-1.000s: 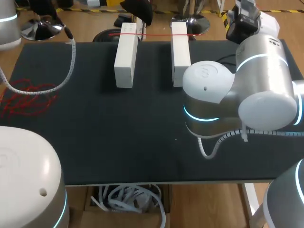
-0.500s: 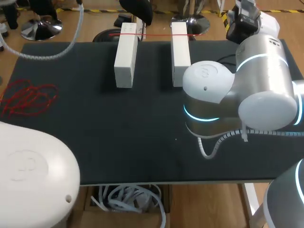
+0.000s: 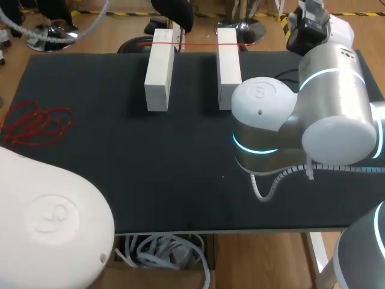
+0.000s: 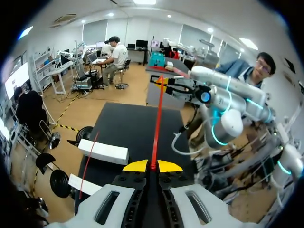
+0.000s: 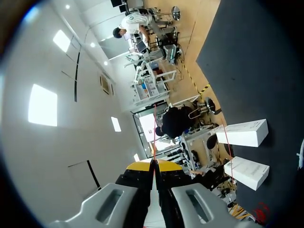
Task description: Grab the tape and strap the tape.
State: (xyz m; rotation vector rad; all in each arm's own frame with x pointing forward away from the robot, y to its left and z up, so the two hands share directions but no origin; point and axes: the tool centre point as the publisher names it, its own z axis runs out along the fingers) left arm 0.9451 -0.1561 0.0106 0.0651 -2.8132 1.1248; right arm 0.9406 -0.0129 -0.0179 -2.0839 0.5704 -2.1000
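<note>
Two white blocks (image 3: 159,69) (image 3: 228,66) lie side by side at the table's far edge, with a strand of red tape (image 3: 198,44) stretched across their far ends. My left gripper (image 4: 153,166) is shut on a red tape (image 4: 157,123) that runs straight ahead over the table toward my right arm (image 4: 223,90). My right gripper (image 5: 154,164) is shut on a thin red tape (image 5: 154,137) leading away from its tips. Both blocks (image 5: 244,133) (image 5: 247,172) show beside it. Neither gripper's fingers show in the head view.
A loose heap of red tape (image 3: 36,123) lies at the left edge of the black table (image 3: 150,168). My right arm's big joints (image 3: 301,120) hang over the table's right side. My left arm's white link (image 3: 54,223) covers the near left corner.
My left arm's white link has slid rightward in the head view, and its ribbed cable has swung off the table past the far left corner. The right arm has stayed put.
</note>
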